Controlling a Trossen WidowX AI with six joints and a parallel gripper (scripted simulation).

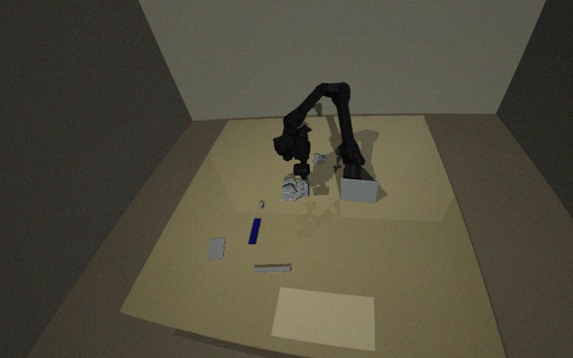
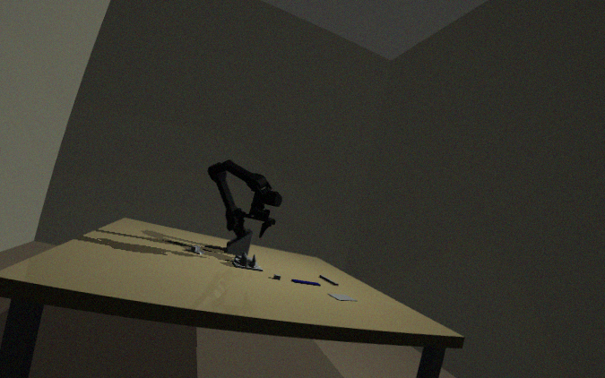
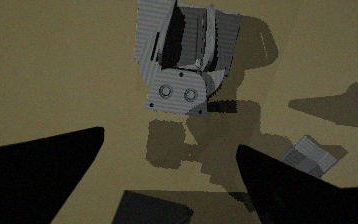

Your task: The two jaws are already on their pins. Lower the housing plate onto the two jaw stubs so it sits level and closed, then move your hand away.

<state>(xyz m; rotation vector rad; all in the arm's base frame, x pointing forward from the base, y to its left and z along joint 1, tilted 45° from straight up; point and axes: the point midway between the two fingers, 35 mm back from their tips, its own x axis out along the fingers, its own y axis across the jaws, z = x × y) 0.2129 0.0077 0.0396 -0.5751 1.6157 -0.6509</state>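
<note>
The housing plate [image 1: 301, 188] [image 3: 172, 104] lies over the rear ends of the two jaws, and two round ring-marked spots show on its top. It looks roughly flat; a slight tilt or gap beneath it cannot be told. The left jaw [image 3: 169, 25] and the right jaw [image 3: 211, 37] stand up from the striped base plate [image 3: 227, 45] and extend away from the housing plate. My gripper [image 2: 263, 232] [image 3: 172, 142] is open and empty. It hangs above the table, clear of the assembly and on the arm-base side of it.
A small grey part [image 1: 319, 158] [image 2: 195, 249] [image 3: 310, 156] lies behind the assembly. A grey block [image 1: 358, 190] stands before the arm's base. A small block [image 1: 261, 204], a blue bar [image 1: 255, 231], a flat grey plate [image 1: 216, 248] and a grey bar [image 1: 272, 269] lie farther forward.
</note>
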